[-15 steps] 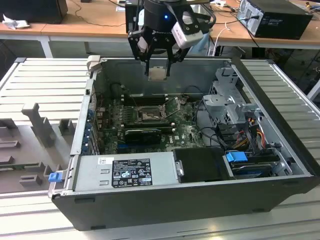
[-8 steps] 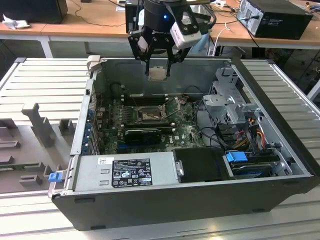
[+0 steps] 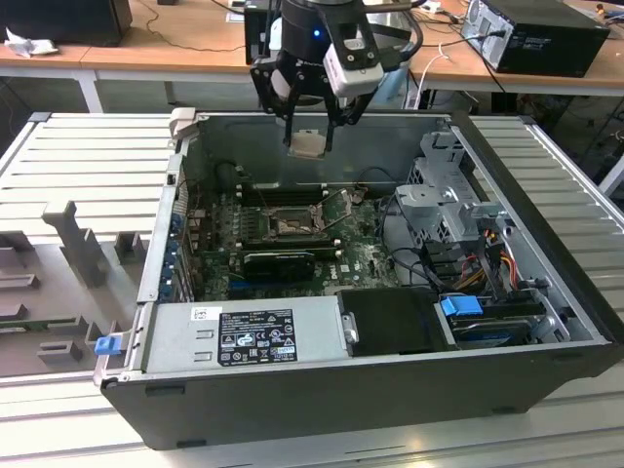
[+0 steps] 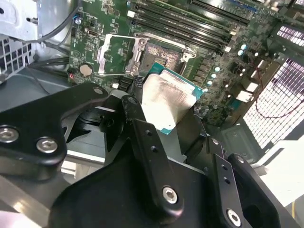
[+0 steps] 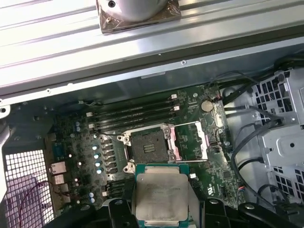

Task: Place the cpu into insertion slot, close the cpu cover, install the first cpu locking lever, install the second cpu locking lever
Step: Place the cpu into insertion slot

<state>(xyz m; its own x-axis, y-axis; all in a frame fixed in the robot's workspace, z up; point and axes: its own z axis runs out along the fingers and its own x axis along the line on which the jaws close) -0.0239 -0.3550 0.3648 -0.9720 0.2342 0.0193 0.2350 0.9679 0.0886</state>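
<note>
Overhead, arm [image 3: 317,39] pointing down, jaws clamped on cpu [image 3: 309,144], above the insertion slot [image 3: 290,226]

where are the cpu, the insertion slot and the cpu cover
cpu [image 5: 161,197], first wrist view, middle of metal face
insertion slot [image 5: 147,147], first wrist view, dark recessed centre
cpu cover [image 4: 104,54], second wrist view, outer frame edge
</note>
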